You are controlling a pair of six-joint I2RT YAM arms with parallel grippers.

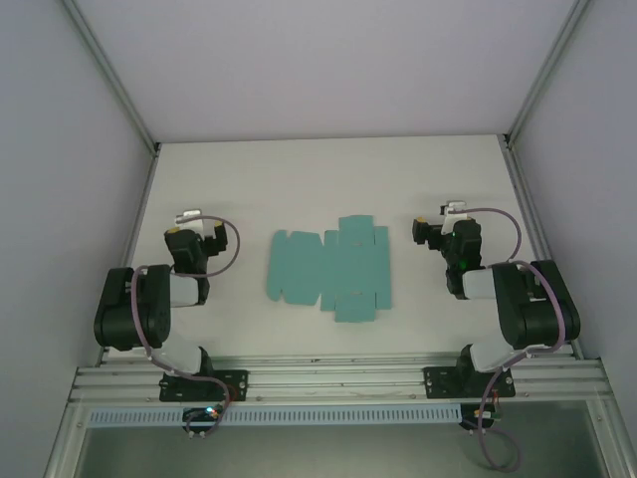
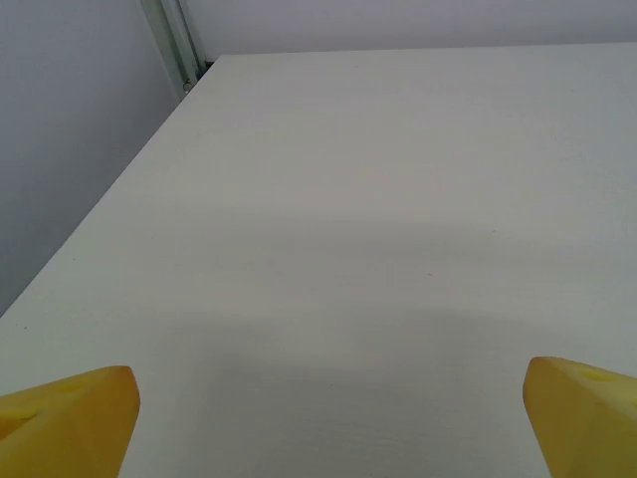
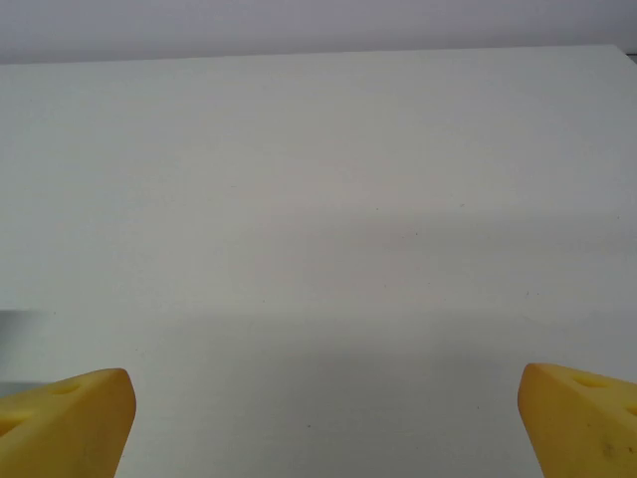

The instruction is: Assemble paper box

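The teal paper box [image 1: 328,269] lies as a flat, unfolded die-cut sheet at the centre of the white table [image 1: 299,179], between the left gripper [image 2: 333,423] and right gripper [image 3: 323,423], touched by neither. The 2 hang with jaws spread wide, holding nothing. The thin card looks light, bendable and easily creased; an outer flap edge seems the likeliest place to take hold.

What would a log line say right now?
folding: not started | paper box: flat, unfolded, on table | left hand: open, empty | right hand: open, empty
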